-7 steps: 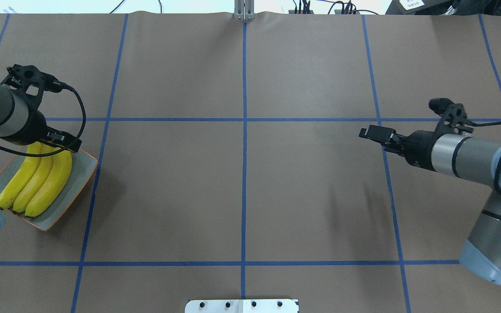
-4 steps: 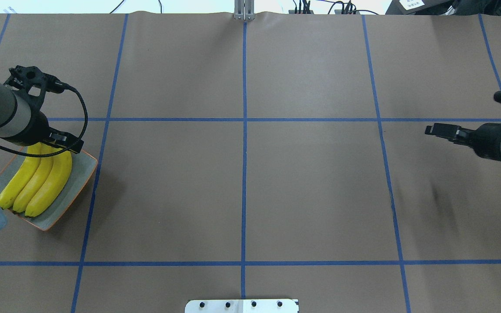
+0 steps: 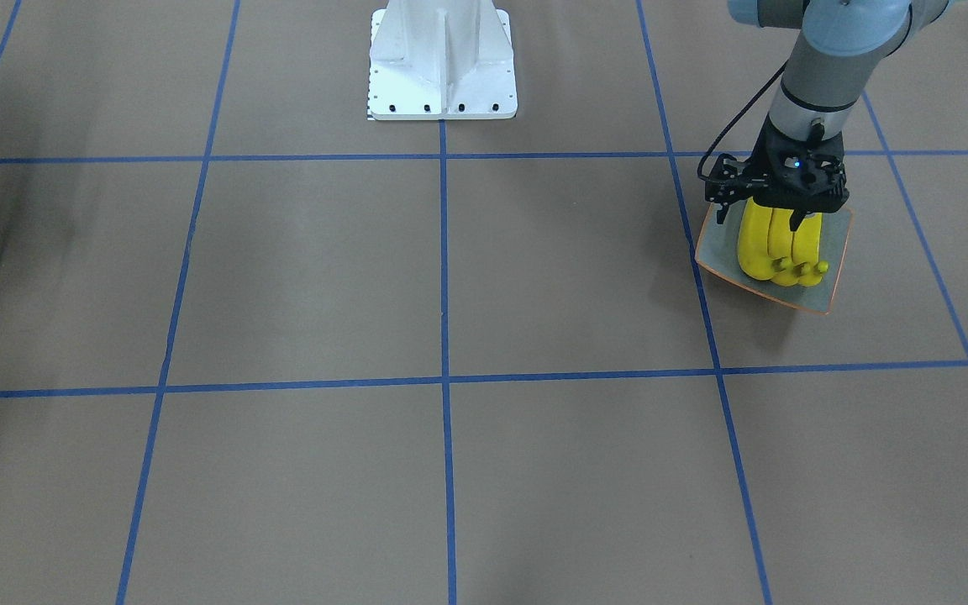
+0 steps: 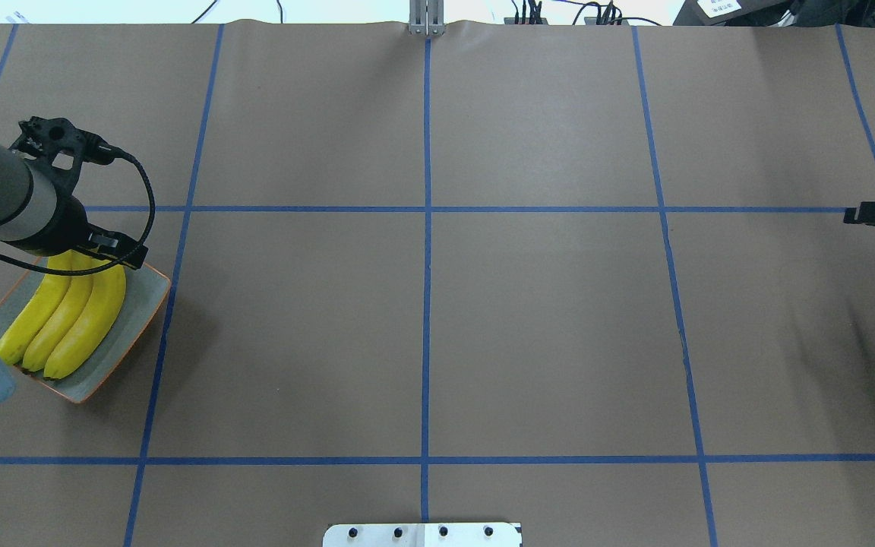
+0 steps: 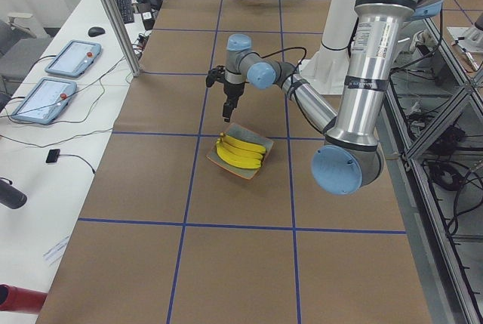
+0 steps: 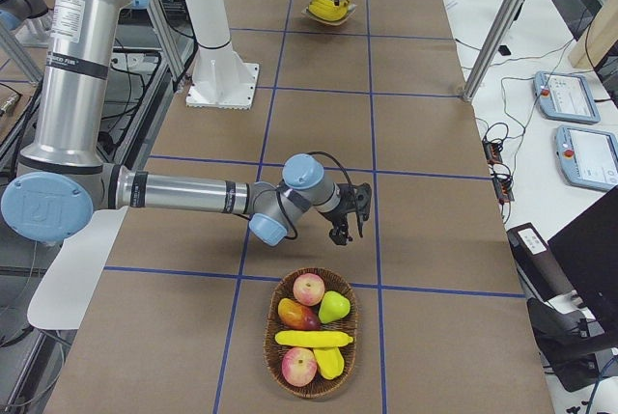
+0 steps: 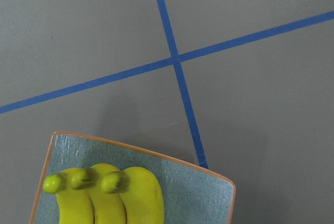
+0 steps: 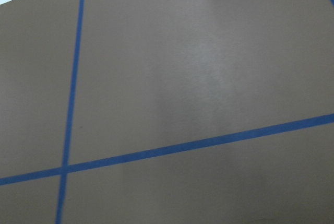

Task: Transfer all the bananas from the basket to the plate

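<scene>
Nearest in the right-end view, a wicker basket holds one banana among other fruit, with the right gripper hanging near its far rim (open or closed cannot be told). Far down the table, three bananas lie side by side on the plate. The left gripper is poised over their stem ends, its grip equally unreadable.

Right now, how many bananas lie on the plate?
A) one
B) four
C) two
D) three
D: three bananas lie side by side on the plate, their three stems also showing in the left wrist view, while one more banana is in the basket.
</scene>
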